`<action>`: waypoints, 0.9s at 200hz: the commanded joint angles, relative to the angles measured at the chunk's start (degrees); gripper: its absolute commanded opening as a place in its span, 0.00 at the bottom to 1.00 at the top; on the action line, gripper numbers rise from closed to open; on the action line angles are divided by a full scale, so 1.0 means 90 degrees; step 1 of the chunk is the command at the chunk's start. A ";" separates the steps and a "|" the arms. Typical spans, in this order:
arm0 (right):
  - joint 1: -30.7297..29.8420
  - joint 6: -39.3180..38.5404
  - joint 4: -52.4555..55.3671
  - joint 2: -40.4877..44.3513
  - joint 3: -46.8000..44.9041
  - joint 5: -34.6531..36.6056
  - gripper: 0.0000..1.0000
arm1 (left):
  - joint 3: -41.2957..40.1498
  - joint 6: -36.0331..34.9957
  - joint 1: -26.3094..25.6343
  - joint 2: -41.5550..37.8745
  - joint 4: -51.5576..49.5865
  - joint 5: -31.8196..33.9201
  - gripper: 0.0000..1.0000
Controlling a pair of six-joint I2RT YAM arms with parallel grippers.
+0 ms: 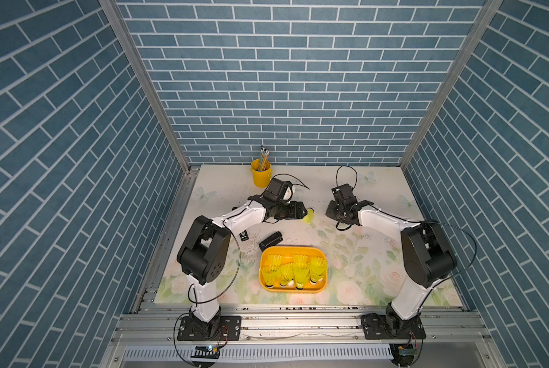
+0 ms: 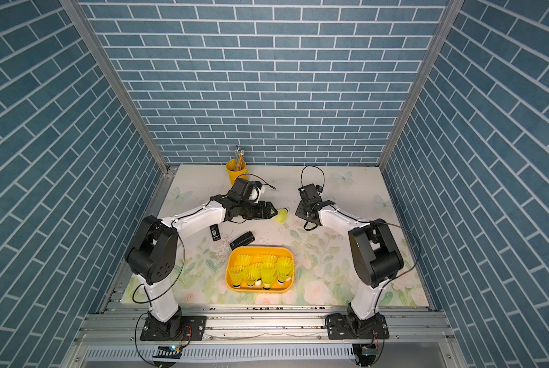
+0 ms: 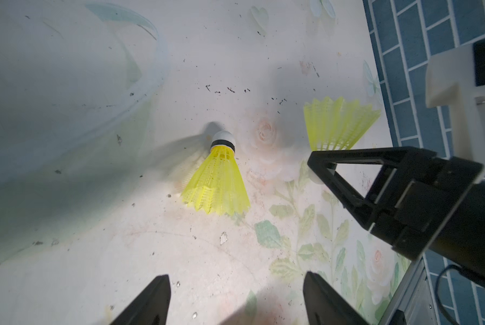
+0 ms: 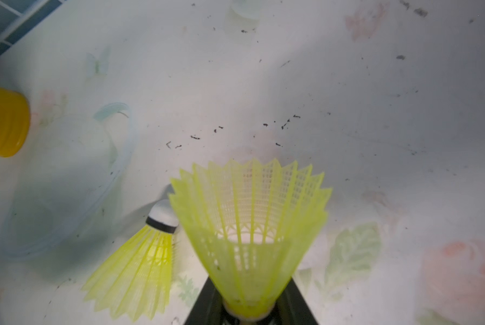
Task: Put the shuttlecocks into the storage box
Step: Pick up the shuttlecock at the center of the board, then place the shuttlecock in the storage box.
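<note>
Tabletop (image 1: 378,255) beyond storage box (image 1: 317,251): right end effector (image 4: 249,315) pinches one shuttlecock (image 4: 249,225); left end effector (image 3: 235,277), spread, faces lying shuttlecock (image 3: 217,180). Next, probably: centre, descend, close.

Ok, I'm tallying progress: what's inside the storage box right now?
About six shuttlecocks sit packed together in the storage box, skirts overlapping. The skirts cover most of its floor, so anything tucked beneath them cannot be seen.

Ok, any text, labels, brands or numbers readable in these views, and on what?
None legible.
Small black device: pale label, too small to read.
Storage box, shuttlecocks, yellow bucket: no print visible.
</note>
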State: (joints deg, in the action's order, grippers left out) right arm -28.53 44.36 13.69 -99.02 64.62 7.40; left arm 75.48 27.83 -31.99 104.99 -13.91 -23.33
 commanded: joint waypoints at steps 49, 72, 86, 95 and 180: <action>-0.1466 -0.0509 0.0257 0.2151 -0.1021 -0.0366 0.13 | -0.1345 0.0306 -0.0361 -0.1991 -0.0504 0.0870 0.79; -0.1975 -0.0344 0.0225 0.2601 -0.1221 -0.0613 0.13 | -0.1781 0.0482 -0.0372 -0.2756 -0.0763 0.1122 0.78; -0.2331 -0.0250 0.0248 0.2725 -0.1214 -0.0668 0.13 | -0.2007 0.0571 -0.0387 -0.3188 -0.0966 0.1244 0.78; -0.2567 -0.0182 0.0258 0.2746 -0.1172 -0.0698 0.13 | -0.2139 0.0625 -0.0401 -0.3459 -0.1095 0.1334 0.78; -0.4452 0.0712 -0.0003 0.2058 -0.0989 -0.0960 0.12 | -0.3416 0.1252 -0.0498 -0.5610 -0.2201 0.1504 0.78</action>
State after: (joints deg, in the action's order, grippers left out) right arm -66.00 46.98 14.20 -77.97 54.59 0.27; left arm 46.61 36.73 -36.16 58.37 -28.75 -11.14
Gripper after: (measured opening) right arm 0.288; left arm 0.776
